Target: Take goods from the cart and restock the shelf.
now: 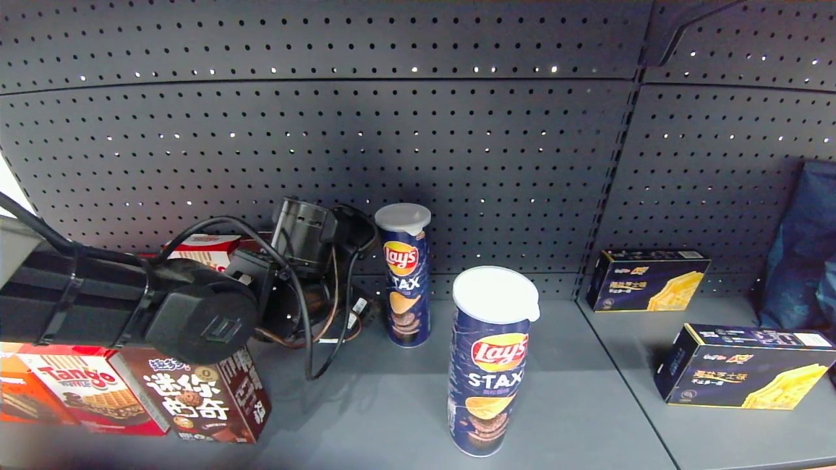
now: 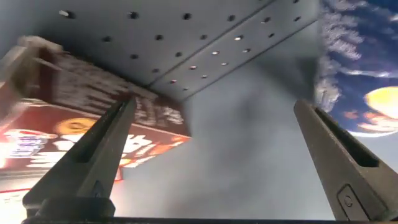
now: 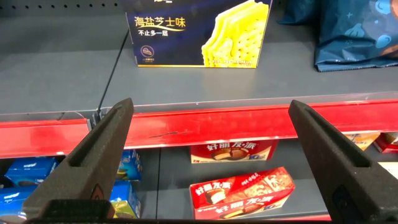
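Two tall blue chip cans stand on the grey shelf point(image 1: 392, 405): one at the back point(image 1: 405, 281) and one nearer the front point(image 1: 493, 365). My left arm's wrist point(image 1: 307, 238) sits low at the back of the shelf, just left of the back can. My left gripper point(image 2: 214, 106) is open over bare shelf floor, with a red box point(image 2: 74, 118) to one side and the back can point(image 2: 367, 68) to the other. My right gripper point(image 3: 210, 107) is open and empty in front of the shelf's red price rail point(image 3: 205, 127).
A wafer box point(image 1: 91, 391) and a brown cookie box point(image 1: 202, 398) stand at the front left. Two dark blue cracker boxes point(image 1: 646, 281) point(image 1: 744, 375) and a blue bag point(image 1: 806, 261) fill the right bay. Red boxes point(image 3: 242, 186) lie on the lower shelf.
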